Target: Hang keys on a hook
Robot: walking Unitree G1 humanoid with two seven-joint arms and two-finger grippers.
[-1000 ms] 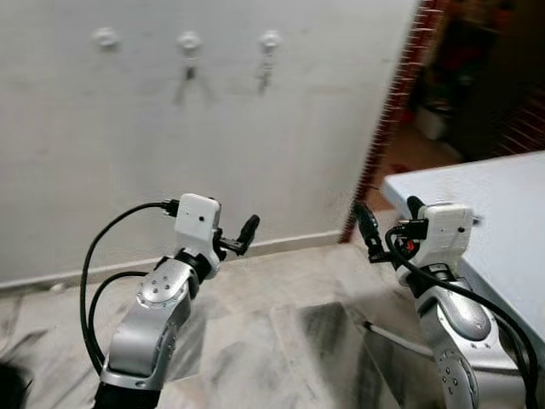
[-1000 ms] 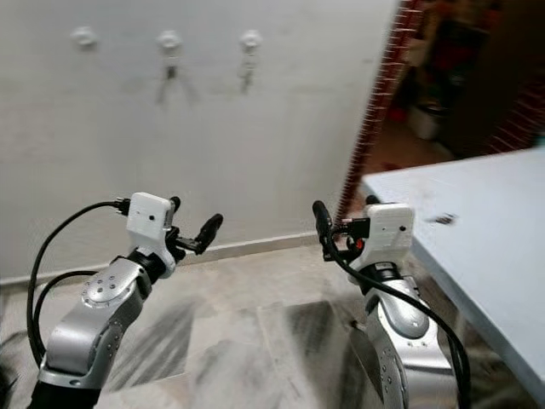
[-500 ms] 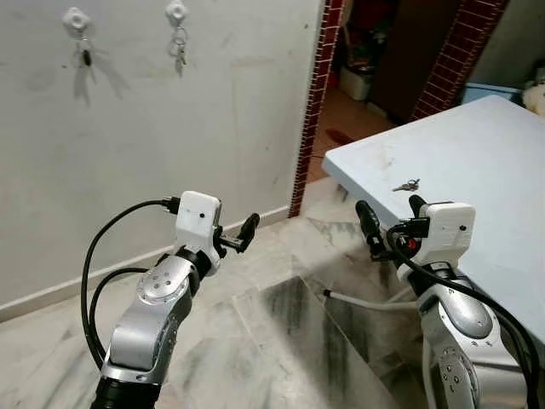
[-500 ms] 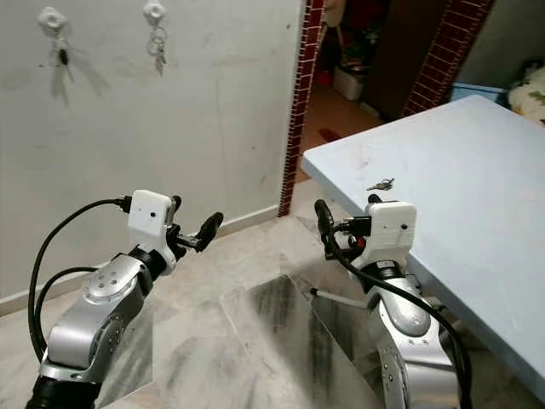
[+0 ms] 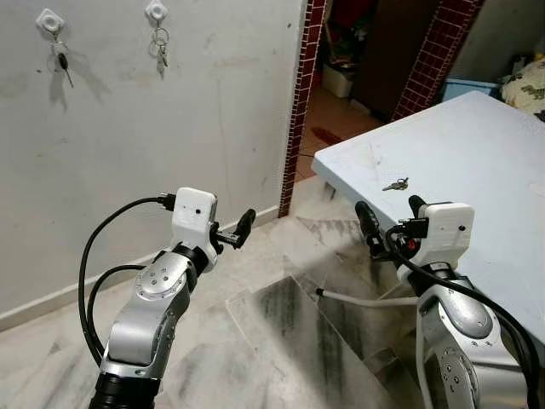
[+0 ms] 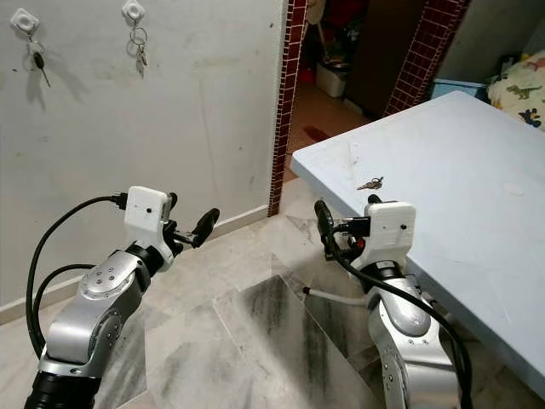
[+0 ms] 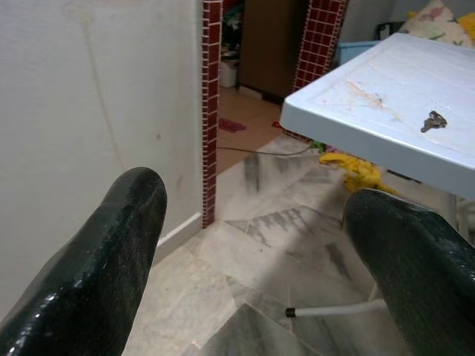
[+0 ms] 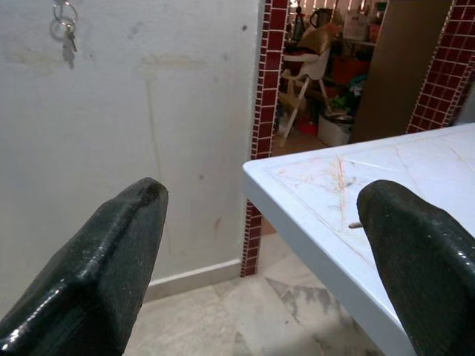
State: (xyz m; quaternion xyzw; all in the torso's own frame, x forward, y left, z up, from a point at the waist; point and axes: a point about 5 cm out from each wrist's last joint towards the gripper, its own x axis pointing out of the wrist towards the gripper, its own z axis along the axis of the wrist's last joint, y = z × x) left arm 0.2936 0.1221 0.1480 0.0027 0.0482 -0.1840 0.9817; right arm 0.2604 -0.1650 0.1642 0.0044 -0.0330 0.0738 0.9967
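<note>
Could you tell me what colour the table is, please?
Pale blue table, best in the right eye view.

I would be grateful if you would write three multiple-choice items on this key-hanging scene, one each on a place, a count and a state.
1. Where do the loose keys lie?
A. on the floor
B. on the pale blue table
C. in the left hand

2. How many wall hooks in the head views carry keys?
A. none
B. one
C. two

3. How are the two hands?
A. both open and empty
B. both shut
C. the right one shut on keys

Answers: 1 B, they rest on the tabletop near its corner. 2 C, one hook and the next hook each hold keys. 3 A, the left hand and right hand show spread fingers holding nothing.
</note>
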